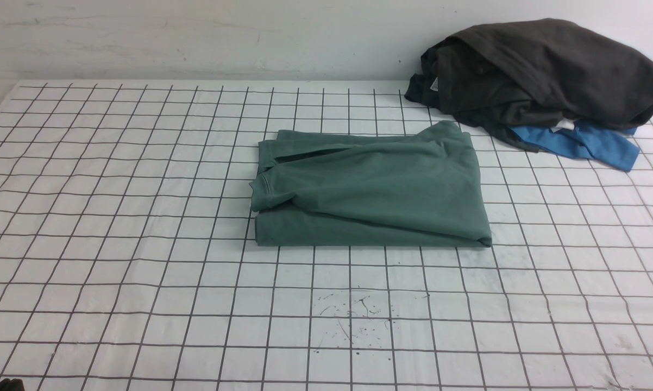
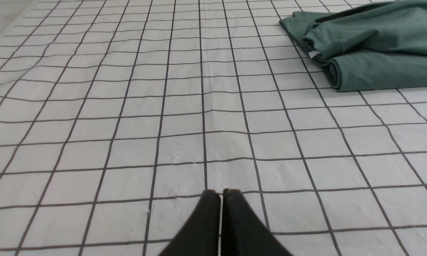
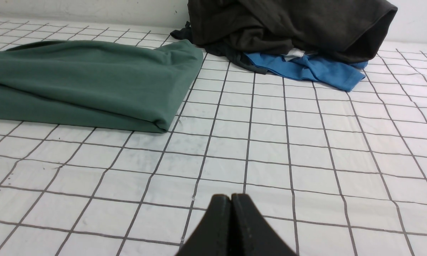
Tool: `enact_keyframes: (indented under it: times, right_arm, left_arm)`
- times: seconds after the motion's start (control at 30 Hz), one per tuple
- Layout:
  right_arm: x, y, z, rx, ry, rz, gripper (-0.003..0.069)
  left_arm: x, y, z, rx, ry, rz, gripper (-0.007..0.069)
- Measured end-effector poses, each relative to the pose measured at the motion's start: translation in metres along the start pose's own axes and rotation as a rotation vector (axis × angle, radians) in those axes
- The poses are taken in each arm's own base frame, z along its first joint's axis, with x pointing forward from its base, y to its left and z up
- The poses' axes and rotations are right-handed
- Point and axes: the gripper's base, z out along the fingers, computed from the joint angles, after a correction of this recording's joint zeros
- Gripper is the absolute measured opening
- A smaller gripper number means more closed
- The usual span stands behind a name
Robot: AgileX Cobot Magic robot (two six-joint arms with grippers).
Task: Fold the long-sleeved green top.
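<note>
The green long-sleeved top (image 1: 370, 187) lies folded into a compact rectangle at the middle of the gridded table, its neck opening on the left side. It also shows in the left wrist view (image 2: 369, 46), with a bit of white label, and in the right wrist view (image 3: 89, 83). My left gripper (image 2: 220, 193) is shut and empty, low over bare cloth well short of the top. My right gripper (image 3: 231, 197) is shut and empty, also apart from the top. Neither gripper's jaws show in the front view.
A dark charcoal-grey garment (image 1: 544, 70) is heaped at the back right, over a bright blue garment (image 1: 587, 142); both show in the right wrist view (image 3: 288, 25) (image 3: 309, 69). The white gridded table cover (image 1: 114, 228) has ink specks (image 1: 359, 317) near the front.
</note>
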Motion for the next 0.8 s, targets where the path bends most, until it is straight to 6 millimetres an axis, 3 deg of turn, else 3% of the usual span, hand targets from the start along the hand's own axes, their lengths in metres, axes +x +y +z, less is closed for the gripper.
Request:
enact_keyframes:
  times: [0.8]
  right_arm:
    - [0.0, 0.0, 0.0, 0.0, 0.0, -0.008, -0.0014]
  left_arm:
    - [0.0, 0.0, 0.0, 0.0, 0.0, 0.0, -0.0007]
